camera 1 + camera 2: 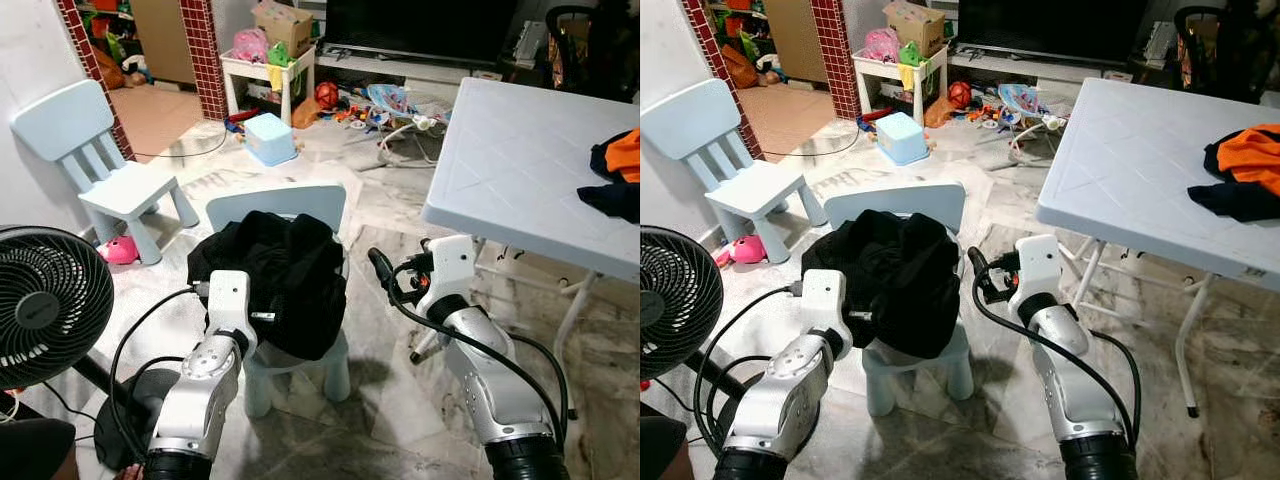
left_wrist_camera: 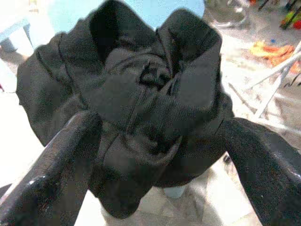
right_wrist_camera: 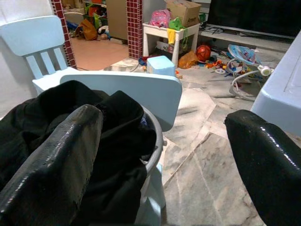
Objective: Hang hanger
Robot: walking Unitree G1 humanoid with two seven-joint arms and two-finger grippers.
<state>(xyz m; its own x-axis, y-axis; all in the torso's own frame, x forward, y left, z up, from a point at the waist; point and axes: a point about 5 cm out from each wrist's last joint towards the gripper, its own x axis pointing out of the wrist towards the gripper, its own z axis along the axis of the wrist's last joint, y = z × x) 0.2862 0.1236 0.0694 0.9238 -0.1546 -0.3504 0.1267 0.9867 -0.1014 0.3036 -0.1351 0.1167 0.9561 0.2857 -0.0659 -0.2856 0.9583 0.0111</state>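
Note:
A crumpled black garment (image 1: 275, 275) lies heaped in a grey basin (image 3: 157, 146) on the seat of a small light-blue chair (image 1: 285, 203). My left gripper (image 2: 160, 155) is open right in front of the heap. Its two black fingers (image 2: 61, 165) are spread wide to either side of the cloth. My right gripper (image 3: 164, 160) is also open, just right of the chair, with nothing between its fingers (image 1: 380, 265). I cannot make out a hanger; the heap may hide one.
A white folding table (image 1: 520, 150) stands close on the right, with orange and black clothes (image 1: 615, 165) on it. A black fan (image 1: 45, 300) stands at my left, its cables on the floor. A second light-blue chair (image 1: 100, 170), a blue box (image 1: 270, 138) and toys lie further back.

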